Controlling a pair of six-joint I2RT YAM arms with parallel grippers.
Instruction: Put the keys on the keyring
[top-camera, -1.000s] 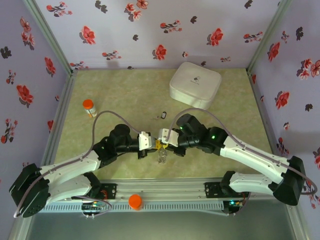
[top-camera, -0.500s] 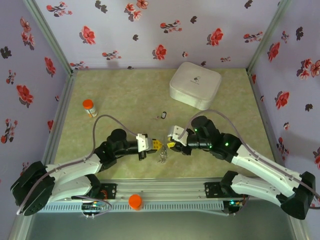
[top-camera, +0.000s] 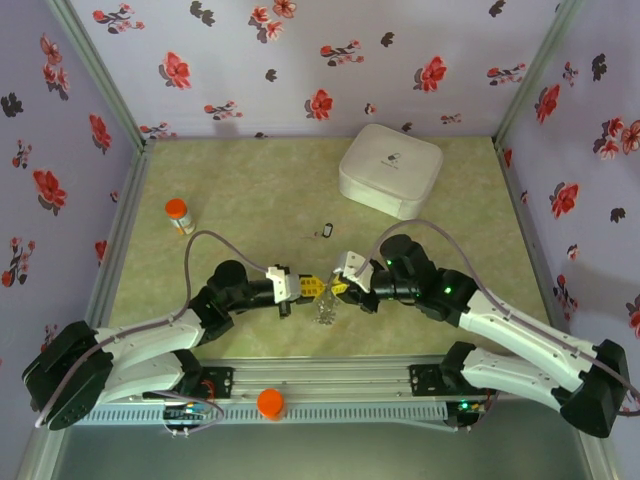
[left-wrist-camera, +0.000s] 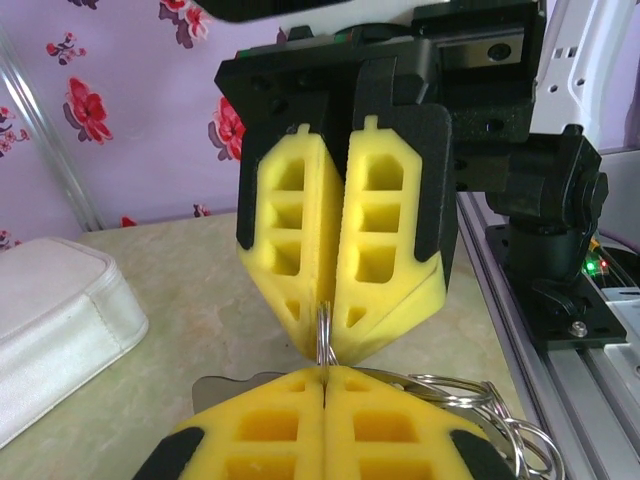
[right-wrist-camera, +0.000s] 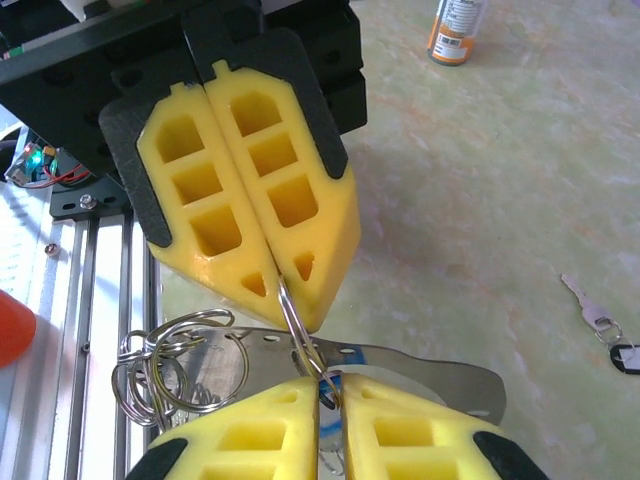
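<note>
Progress: threading looks under way, not finished. The keyring (right-wrist-camera: 293, 318), a thin silver wire loop, is held up off the desk (top-camera: 250, 190), between the two arms at the near centre. A bunch of smaller loops (right-wrist-camera: 165, 370) and a flat metal tab (right-wrist-camera: 420, 365) hang from it. The black-and-silver key (right-wrist-camera: 598, 318) lies loose on the desk, well apart from the ring, so that one at least is left to do. A blue sliver (right-wrist-camera: 322, 395) shows between the right pads. It is probably the blue key, but I cannot tell whether it sits on the wire

Jaws, left gripper (left-wrist-camera: 326, 372): closed tight on the ring wire

Jaws, right gripper (right-wrist-camera: 325, 388): part open, a small gap, around the same wire from the opposite side
</note>
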